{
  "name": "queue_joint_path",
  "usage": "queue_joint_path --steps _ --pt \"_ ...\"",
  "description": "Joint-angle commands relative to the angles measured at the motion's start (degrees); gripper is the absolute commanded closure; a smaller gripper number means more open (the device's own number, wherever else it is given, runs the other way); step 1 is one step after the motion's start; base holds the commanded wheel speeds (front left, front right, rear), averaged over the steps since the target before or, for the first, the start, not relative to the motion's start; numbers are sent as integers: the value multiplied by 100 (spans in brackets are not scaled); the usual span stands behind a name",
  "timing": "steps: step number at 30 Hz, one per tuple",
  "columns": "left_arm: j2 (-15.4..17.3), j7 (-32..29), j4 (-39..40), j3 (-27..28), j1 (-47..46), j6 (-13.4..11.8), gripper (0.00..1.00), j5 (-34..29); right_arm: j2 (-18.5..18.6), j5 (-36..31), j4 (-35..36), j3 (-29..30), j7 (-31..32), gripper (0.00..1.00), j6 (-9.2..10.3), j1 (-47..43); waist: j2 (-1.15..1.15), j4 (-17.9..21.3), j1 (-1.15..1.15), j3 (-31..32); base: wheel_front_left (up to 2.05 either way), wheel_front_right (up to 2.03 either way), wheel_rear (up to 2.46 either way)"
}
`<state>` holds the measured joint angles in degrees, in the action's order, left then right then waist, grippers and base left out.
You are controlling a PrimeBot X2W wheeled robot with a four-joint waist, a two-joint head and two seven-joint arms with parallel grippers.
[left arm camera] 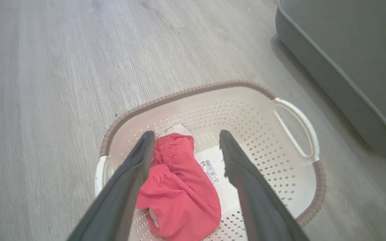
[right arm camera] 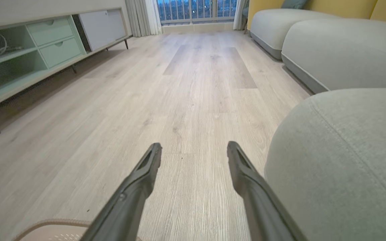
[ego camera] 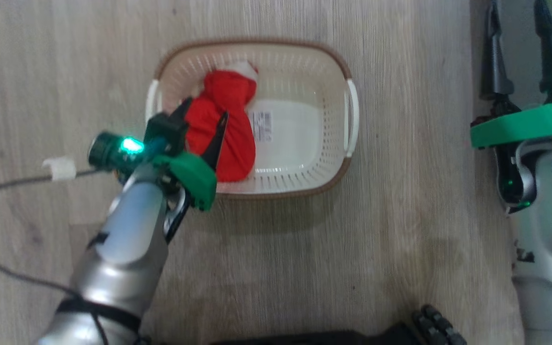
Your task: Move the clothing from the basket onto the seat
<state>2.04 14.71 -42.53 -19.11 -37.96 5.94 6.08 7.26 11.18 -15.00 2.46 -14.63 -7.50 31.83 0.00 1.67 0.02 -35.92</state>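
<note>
Your left gripper point(left arm camera: 187, 134), jaws spread, hangs over the clothing point(left arm camera: 179, 194) in the basket point(left arm camera: 213, 87); right gripper point(right arm camera: 194, 145) likewise spread, well apart from the basket.

Living room — grey seat point(right arm camera: 340, 160), sideboard point(right arm camera: 45, 47)

My left gripper point(ego camera: 205, 108) and right gripper point(ego camera: 517, 14) each carry two long, dark, tapered fingers point(left arm camera: 126, 180). Directly behind each pincer I see a bright green bracket point(ego camera: 190, 178), then a silver forearm shell point(ego camera: 130, 235). Beside the left bracket are a green lamp point(ego camera: 130, 144) and a black cable point(ego camera: 17, 182) with a white clip point(ego camera: 60, 168).
</note>
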Motion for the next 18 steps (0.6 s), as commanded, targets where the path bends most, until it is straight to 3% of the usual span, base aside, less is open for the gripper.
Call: queue_joint_path --steps 1,13,18 --pt "84 29 -47 31 -181 -7 0 -143 -72 -35 216 -147 -37 0 1 28 0 169 -2 -466 0 0 0" --pt "86 -150 -2263 -703 -1810 -281 0 -837 -321 55 326 -358 -37 0 1 360 0 737 -2 -1441 0 0 0" --pt "141 -362 -2721 -1074 -2196 -351 0 -1198 -379 90 378 -409 -37 0 1 393 0 882 -2 -1674 0 0 0"
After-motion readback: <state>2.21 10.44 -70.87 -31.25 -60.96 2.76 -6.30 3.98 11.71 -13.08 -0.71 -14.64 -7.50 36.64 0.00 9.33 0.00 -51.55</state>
